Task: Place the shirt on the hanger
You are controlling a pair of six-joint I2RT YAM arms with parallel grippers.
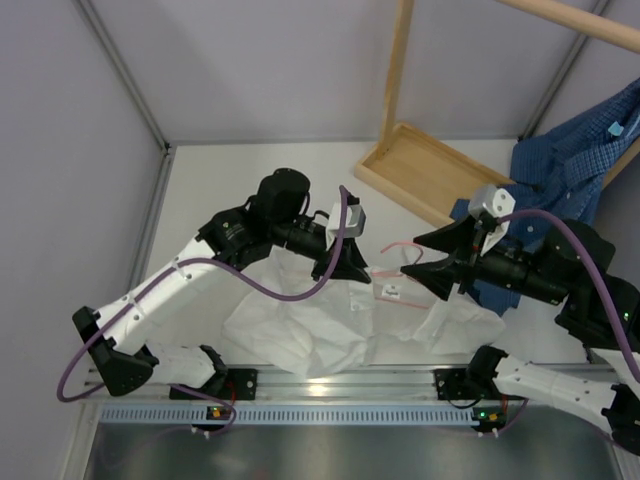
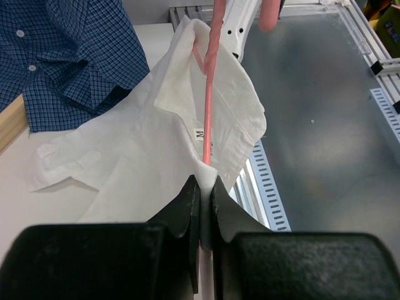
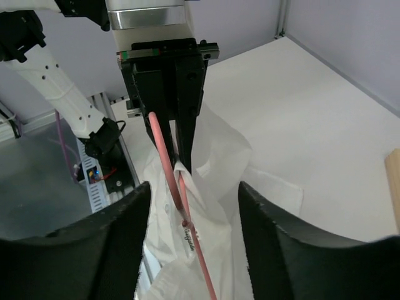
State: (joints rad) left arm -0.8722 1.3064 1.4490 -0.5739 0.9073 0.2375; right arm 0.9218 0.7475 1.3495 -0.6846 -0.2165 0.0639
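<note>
We see the left gripper [image 2: 203, 186] pinched together on the thin pink hanger [image 2: 207, 112], with a fold of the white shirt [image 2: 137, 150] right at its jaws. The shirt lies crumpled on the white table [image 1: 250, 190] between the two arms, its collar raised along the wire. The right gripper [image 3: 194, 190] has its fingers apart, and the hanger wire passes between them with no contact we can see. A blue checked shirt [image 1: 565, 160] sits by the wooden rack [image 1: 420, 170] at far right.

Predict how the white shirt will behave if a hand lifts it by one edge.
Probably floppy: the shirt lies wrinkled and folded, so it should drape and sag. Likely light, since the fabric looks thin. It may drag the hanger lying against its collar.
</note>
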